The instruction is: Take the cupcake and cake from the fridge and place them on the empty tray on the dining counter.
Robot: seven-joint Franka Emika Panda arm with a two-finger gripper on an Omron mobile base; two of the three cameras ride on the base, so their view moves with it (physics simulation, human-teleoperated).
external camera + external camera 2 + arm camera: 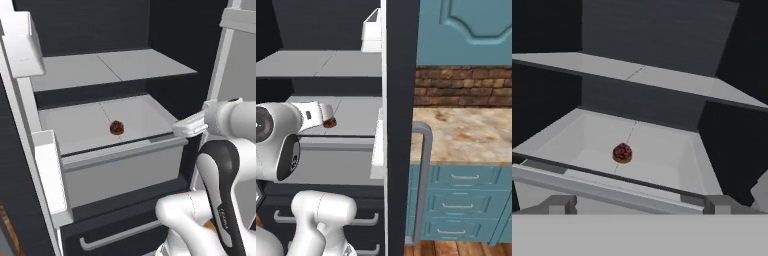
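Resting alone on the fridge's lower shelf, the cake (116,127).

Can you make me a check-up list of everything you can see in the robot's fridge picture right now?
Surface: light grey lower shelf under a light grey shelf, both bare apart from the cake.
Job's things: tiny round dark brown cake with reddish specks sits near the lower shelf's middle; dark navy fridge stands open.
Clutter: nothing seen.
Grippers: white gripper faces the cake from outside the drawer front, jaws open, holding nothing.
Cables: nothing seen.
Surroundings: beige marble counter on teal drawers, brick wall behind.
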